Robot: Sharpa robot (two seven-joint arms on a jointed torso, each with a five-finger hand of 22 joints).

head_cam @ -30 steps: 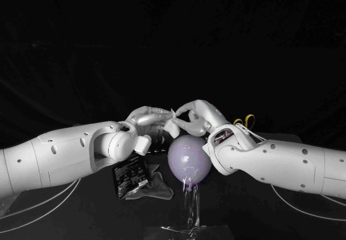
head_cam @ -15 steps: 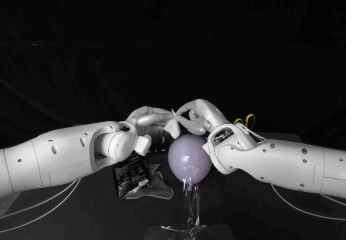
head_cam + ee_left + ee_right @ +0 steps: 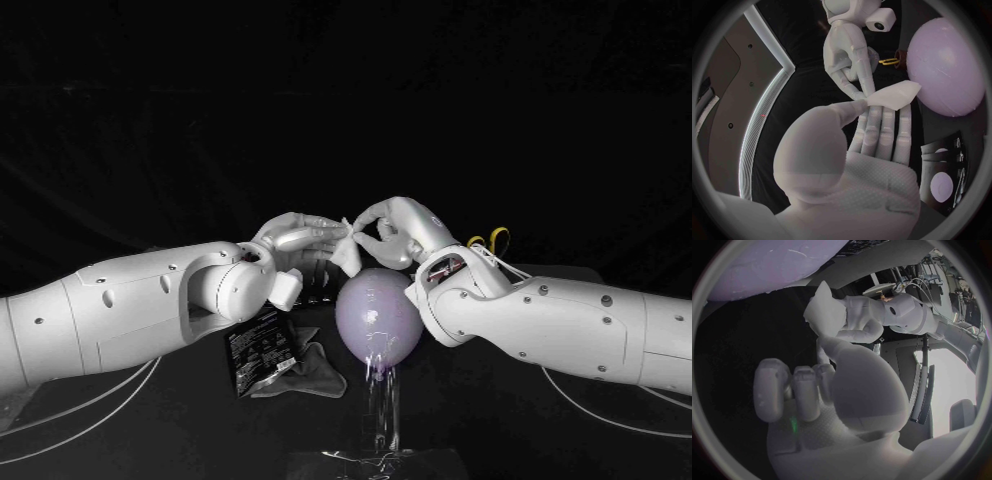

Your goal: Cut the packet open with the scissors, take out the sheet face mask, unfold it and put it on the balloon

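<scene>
- Currently the left hand (image 3: 300, 240) and the right hand (image 3: 392, 225) meet in the air above the balloon (image 3: 378, 318).
- The left hand's thumb and fingers are clamped on the mask (image 3: 345, 256), a small folded white piece. The left wrist view shows the pinch at one end of it.
- The right hand pinches the mask's upper edge between its thumb and a finger, with its other fingers curled in.
- The mask hangs between the two hands, just over the balloon's top. I cannot tell whether it touches the balloon.
- The balloon stands upright on a clear stand (image 3: 382, 420) near the middle of the front edge of the table (image 3: 548, 420).
- The packet (image 3: 260, 348) lies on the table just left of the balloon.
- The scissors (image 3: 495, 240), with yellow handles, show behind the right wrist, towards the table's back.
</scene>
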